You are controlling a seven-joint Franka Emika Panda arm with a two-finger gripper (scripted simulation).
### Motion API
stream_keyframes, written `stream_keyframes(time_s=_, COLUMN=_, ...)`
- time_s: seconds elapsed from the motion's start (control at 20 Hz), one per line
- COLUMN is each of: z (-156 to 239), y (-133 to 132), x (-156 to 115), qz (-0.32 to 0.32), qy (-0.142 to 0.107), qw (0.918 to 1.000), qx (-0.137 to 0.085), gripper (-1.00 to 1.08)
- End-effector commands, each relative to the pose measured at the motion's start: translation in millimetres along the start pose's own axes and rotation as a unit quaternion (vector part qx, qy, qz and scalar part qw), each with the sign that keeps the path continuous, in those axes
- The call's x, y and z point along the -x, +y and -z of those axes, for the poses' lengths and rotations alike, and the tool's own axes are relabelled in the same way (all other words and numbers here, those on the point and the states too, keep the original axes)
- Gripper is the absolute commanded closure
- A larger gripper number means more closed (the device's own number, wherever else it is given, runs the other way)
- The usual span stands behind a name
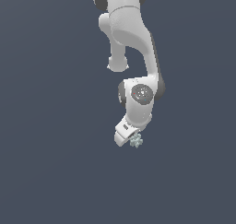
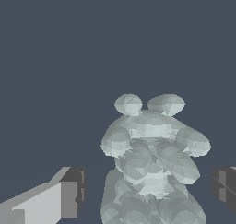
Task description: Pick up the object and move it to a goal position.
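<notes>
Flat slate-blue background is filling both views, with no edge or horizon showing. At the end of the white arm [image 1: 133, 43], the hand [image 1: 130, 139] is pointing downward and tilting toward the exterior view's left. In the wrist view, its two dark-padded fingers [image 2: 73, 191] are standing wide apart, one on each side of the object [image 2: 150, 168], with slate-blue gaps showing between each pad and the knobs. The object [image 1: 136, 140], a pale grey-green bumpy cluster, is sitting between those fingers, right at the hand's tip on the side toward the exterior view's right. Whether anything is touching it cannot be told from either view. Above the hand, the arm's wrist joint and curved links are rising out of the exterior view's upper edge.
</notes>
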State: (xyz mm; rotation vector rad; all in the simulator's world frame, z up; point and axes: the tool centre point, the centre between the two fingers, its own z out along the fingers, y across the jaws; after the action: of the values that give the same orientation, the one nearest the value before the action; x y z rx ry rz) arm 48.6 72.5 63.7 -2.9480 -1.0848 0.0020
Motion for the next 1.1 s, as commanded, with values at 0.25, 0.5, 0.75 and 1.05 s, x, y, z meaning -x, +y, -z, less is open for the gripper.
stream_keyframes(time_s=0.25, z=-8.8, y=1.1, x=-1.3, qz=0.0, qy=0.001, qw=1.0, qx=0.0, gripper=1.08)
stream_keyframes(time_s=0.5, z=-8.8, y=1.1, x=-1.3, qz=0.0, qy=0.001, qw=1.0, qx=0.0, gripper=1.08)
stream_keyframes(time_s=0.75, z=-8.8, y=1.1, x=-1.2, qz=0.0, qy=0.001, qw=1.0, qx=0.0, gripper=1.08)
stream_keyframes(time_s=1.05, z=-1.9, y=-2.7, x=1.2, qz=0.0, qy=0.001, qw=1.0, qx=0.0, gripper=1.08)
